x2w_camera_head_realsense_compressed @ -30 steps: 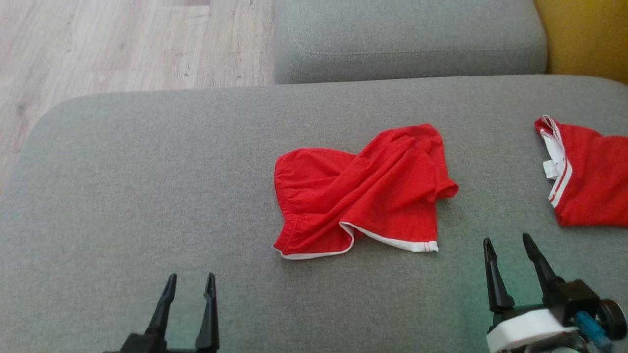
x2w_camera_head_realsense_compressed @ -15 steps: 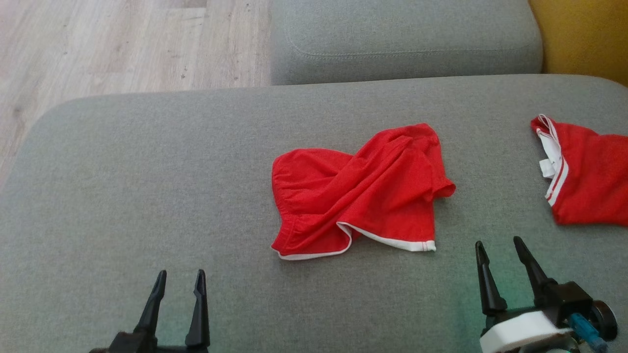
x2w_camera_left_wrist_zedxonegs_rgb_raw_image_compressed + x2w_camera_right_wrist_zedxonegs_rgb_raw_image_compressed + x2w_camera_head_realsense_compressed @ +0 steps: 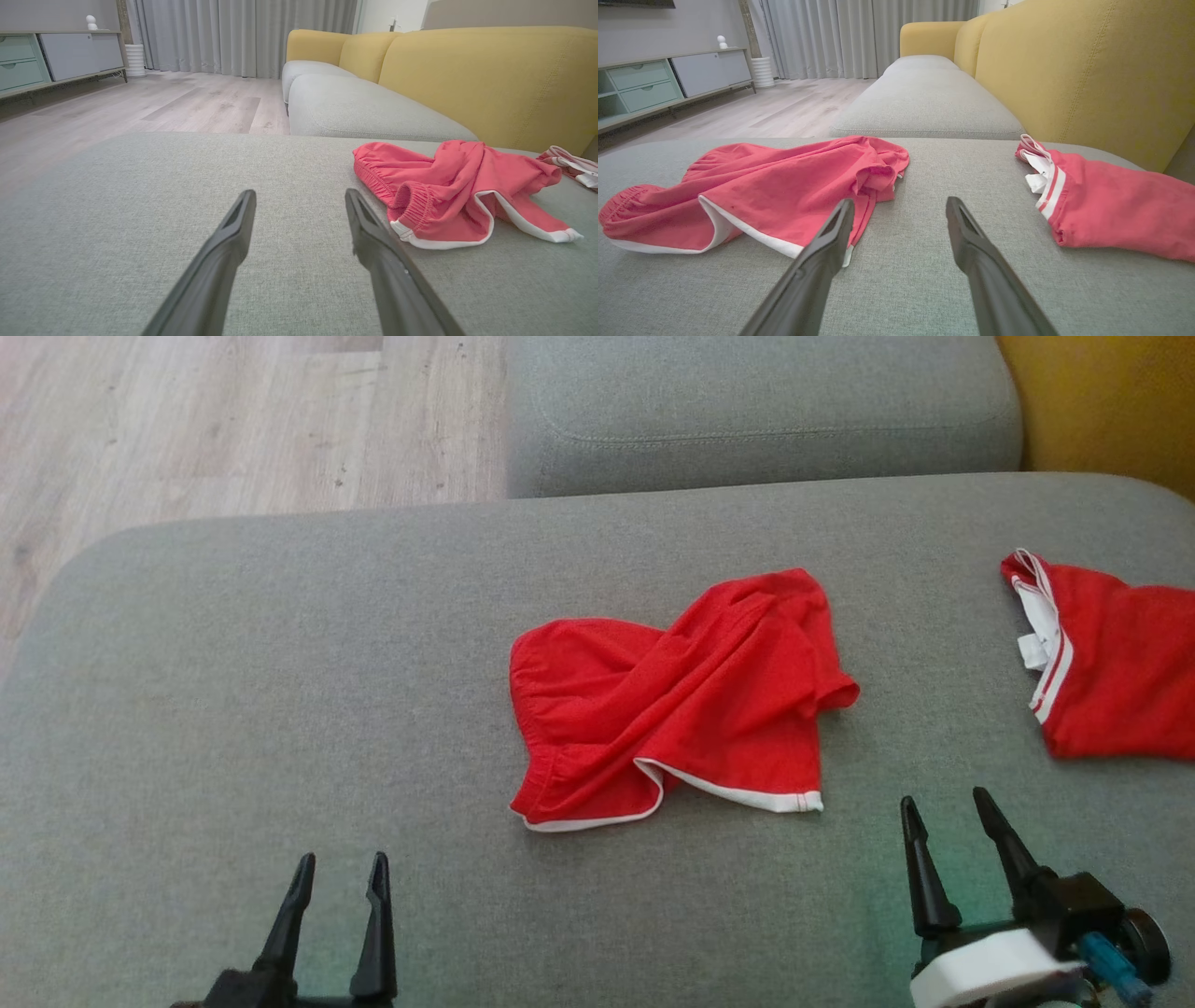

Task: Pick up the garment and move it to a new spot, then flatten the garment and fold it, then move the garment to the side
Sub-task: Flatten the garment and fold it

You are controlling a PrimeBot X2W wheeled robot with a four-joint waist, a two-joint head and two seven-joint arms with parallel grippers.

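Note:
The garment [image 3: 672, 700], a pair of red shorts with white hem trim, lies crumpled in the middle of the grey sofa seat [image 3: 280, 691]. It also appears as the garment [image 3: 448, 191] to the right of my left fingers and as the garment [image 3: 775, 191] to the left of my right fingers. My left gripper [image 3: 341, 868] stands open at the lower left, well short of the cloth. My right gripper [image 3: 945, 801] is open at the lower right, just off the hem's right corner. Both hold nothing. The same grippers show as the left gripper [image 3: 299, 200] and the right gripper [image 3: 899, 207].
A second red piece of clothing [image 3: 1111, 663] with white stripes lies at the seat's right edge, also visible as the second piece [image 3: 1111, 205]. A further grey cushion [image 3: 756, 411] sits behind, a yellow backrest [image 3: 1102, 401] to the right. Wooden floor [image 3: 187, 420] lies beyond the seat's left end.
The whole picture has shifted slightly left, so the camera has moved. Both grippers sit a little further left in the view than a second ago. The garment lies unchanged.

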